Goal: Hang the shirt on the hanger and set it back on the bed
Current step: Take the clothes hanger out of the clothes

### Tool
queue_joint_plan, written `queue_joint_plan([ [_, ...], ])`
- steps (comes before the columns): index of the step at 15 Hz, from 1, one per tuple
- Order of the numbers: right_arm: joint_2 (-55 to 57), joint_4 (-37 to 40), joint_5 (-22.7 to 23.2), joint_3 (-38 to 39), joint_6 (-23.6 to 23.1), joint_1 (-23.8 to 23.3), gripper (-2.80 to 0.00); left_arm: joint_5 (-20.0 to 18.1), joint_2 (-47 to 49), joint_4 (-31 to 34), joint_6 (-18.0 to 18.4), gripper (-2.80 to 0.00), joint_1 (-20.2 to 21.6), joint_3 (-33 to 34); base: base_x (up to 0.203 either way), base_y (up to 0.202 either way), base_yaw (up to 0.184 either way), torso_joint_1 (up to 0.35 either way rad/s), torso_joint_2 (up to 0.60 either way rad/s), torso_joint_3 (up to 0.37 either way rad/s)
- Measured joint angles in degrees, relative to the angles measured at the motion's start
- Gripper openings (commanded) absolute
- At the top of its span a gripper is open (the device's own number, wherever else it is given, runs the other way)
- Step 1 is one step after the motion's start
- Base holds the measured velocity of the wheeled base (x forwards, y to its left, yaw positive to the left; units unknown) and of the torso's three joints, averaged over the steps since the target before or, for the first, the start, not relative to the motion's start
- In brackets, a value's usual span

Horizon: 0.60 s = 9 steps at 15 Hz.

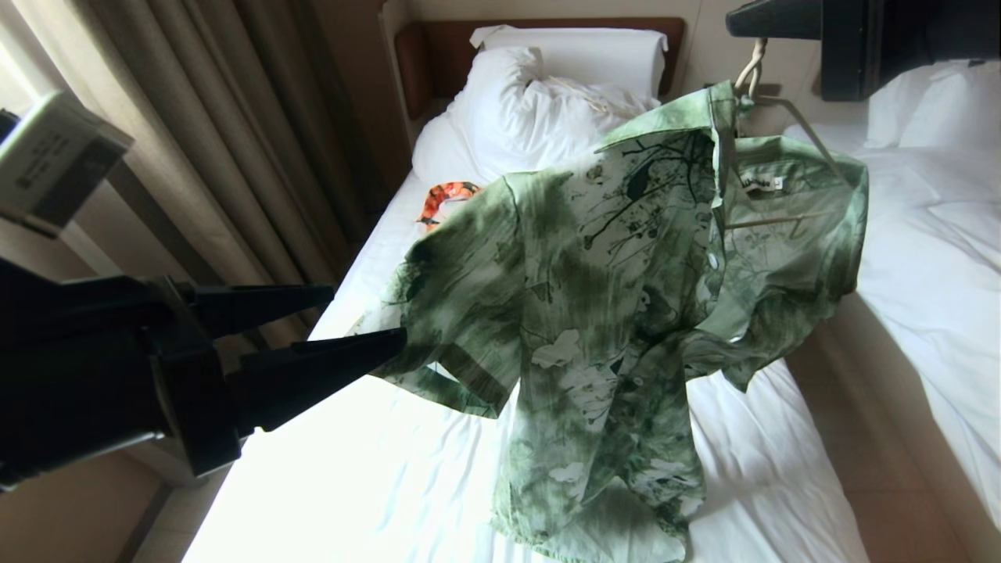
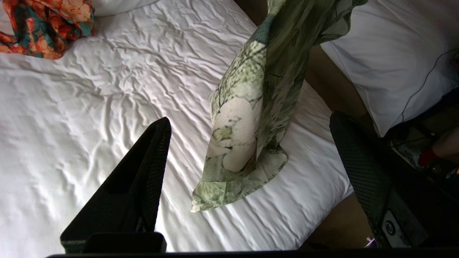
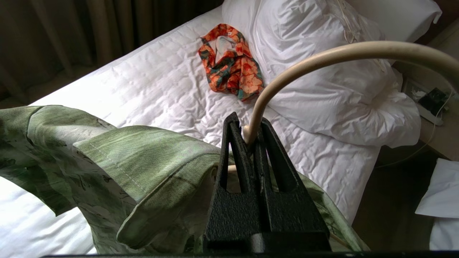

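The green and white flowered shirt hangs on the cream hanger above the bed. Its lower hem reaches the wrinkled white sheet. My right gripper is shut on the base of the hanger's curved hook, and it holds the hanger up at the top right of the head view. My left gripper stands open just left of the shirt's sleeve. In the left wrist view the shirt hangs between the wide-apart fingers without touching them.
A small orange floral garment lies on the bed near the bunched white duvet and the pillow. Curtains hang at the left. A second white bed stands at the right across a strip of floor.
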Motion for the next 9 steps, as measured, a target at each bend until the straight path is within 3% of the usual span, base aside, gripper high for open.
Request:
queue_joint_plan([
  [7,-0.81,-0.03,0.0,0.33,0.0,0.54,-2.8,0.72,4.66,-0.04,7.02,0.0,-0.16,0.0,0.0,0.0,0.0,0.0,0.0,0.0],
  [8,-1.1,-0.02,0.0,0.84,-0.02,0.72,-2.8,1.05,5.56,-0.06,7.24,-2.8,-0.21,-0.45,0.0,0.0,0.0,0.0,0.0,0.0],
  [9,-1.5,-0.02,0.01,1.46,-0.02,0.81,-2.8,1.14,6.28,-0.19,7.27,-2.8,-0.24,-0.8,0.0,0.0,0.0,0.0,0.0,0.0],
])
